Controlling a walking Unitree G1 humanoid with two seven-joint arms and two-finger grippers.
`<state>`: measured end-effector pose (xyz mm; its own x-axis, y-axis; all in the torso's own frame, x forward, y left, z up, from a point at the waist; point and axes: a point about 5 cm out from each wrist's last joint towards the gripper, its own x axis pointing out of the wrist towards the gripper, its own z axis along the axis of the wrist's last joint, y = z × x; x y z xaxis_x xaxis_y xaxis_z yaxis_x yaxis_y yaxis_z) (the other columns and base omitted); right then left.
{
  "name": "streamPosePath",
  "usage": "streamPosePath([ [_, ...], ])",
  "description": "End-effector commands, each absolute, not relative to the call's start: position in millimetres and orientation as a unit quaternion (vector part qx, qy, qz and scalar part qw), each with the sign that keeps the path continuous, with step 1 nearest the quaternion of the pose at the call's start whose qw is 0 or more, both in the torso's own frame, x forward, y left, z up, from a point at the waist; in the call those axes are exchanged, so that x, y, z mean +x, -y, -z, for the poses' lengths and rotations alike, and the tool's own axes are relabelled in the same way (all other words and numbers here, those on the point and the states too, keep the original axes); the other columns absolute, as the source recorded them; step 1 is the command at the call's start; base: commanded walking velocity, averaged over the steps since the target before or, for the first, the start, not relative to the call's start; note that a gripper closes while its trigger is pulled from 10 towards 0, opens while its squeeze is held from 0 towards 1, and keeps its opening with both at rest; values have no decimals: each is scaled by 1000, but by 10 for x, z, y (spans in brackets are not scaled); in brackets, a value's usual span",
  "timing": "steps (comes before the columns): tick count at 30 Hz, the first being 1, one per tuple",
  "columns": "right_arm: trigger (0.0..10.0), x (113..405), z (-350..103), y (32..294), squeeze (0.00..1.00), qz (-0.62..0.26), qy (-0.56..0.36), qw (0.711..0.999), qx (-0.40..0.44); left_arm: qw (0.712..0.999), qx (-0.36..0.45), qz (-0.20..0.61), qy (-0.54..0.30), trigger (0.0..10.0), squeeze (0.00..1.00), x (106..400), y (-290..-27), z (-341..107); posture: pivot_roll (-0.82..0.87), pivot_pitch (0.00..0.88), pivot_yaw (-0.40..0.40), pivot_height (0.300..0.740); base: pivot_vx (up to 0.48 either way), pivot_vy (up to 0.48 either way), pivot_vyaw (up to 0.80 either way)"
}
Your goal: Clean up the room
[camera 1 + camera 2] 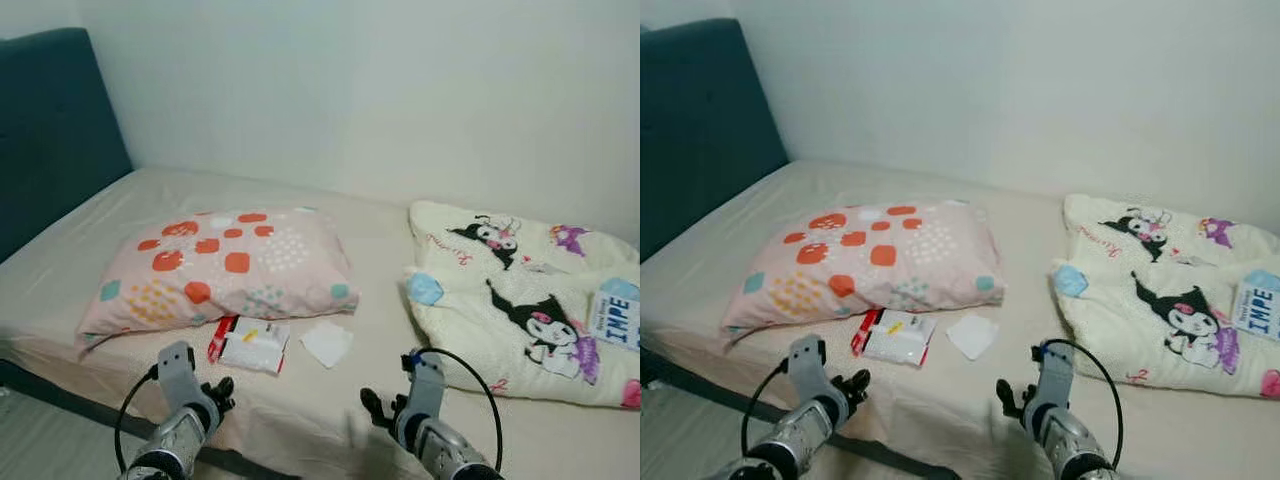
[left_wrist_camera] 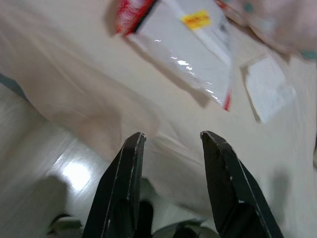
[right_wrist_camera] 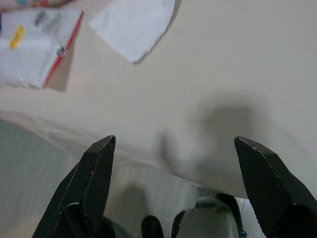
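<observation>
1. Ahead of the left tool (image 1: 222, 392), just past the bed's near edge, lay a red-and-white packet (image 1: 250, 343), its long axis running roughly across the robot's front, red end toward the robot's left.
2. Beside it, to the right, sat a white tissue (image 1: 327, 342), near the packet but apart from it, about midway between the two arms.
3. By these views the left tool was the nearer one to the packet; the right tool (image 1: 378, 405) stood closer to the tissue, so each arm seemed to have its own piece of litter.
4. Both tools hovered low over the bed edge with nothing held: the left one's fingers (image 2: 121, 178) stood moderately apart, the right one's fingers (image 3: 94, 173) spread wide.
5. Both pieces rested on a beige sheet (image 1: 380, 260), soft and wrinkled, which would likely give under a downward pinch.
6. Behind the packet, touching or overlapping its far end, lay a spotted pillow (image 1: 220, 265); a cartoon-print blanket (image 1: 520, 300) was bunched at the right.
7. A dark headboard (image 1: 50, 130) and a plain wall (image 1: 400, 90) closed the scene; pale floor showed below the bed edge.
</observation>
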<state>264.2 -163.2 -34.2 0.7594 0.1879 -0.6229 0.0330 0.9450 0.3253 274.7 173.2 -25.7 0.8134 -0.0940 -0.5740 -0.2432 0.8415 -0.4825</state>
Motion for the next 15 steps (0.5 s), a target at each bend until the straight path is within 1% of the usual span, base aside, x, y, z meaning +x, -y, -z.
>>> streamPosePath([
  [1, 10000, 2652, 334, 1633, 0, -40, -342, 924, 166, 908, -293, -35, -299, 10000, 0, 2778, -1679, 235, 26, 0, -22, 606, 0, 0, 0],
  [5, 10000, 2702, 289, 1640, 0, -40, -329, 928, 171, 904, -323, -26, -279, 10000, 0, 2868, -1627, 156, 26, 0, -21, 581, 0, 0, 0],
  [6, 10000, 2702, 289, 1640, 0, -40, -329, 928, 171, 904, -323, -26, -279, 10000, 0, 2868, -1627, 156, 26, 0, -21, 581, 0, 0, 0],
  [7, 10000, 2744, 252, 1636, 0, -44, -320, 930, 173, 901, -345, -16, -264, 10000, 0, 2942, -1587, 86, 25, 0, -22, 571, 0, 0, 0],
  [10, 10000, 2792, 210, 1625, 0, -47, -310, 933, 173, 894, -372, -5, -249, 10000, 0, 3009, -1546, 19, 24, 0, -19, 556, 0, 0, 0],
  [13, 10000, 2850, 149, 1606, 0, -54, -288, 939, 179, 882, -412, 6, -231, 10000, 0, 3065, -1496, -45, 23, 0, -16, 541, 0, 0, 0],
  [15, 10000, 2887, 105, 1592, 0, -61, -270, 942, 189, 869, -447, 11, -212, 10000, 0, 3109, -1465, -98, 20, 0, -15, 541, 0, 0, 0],
])
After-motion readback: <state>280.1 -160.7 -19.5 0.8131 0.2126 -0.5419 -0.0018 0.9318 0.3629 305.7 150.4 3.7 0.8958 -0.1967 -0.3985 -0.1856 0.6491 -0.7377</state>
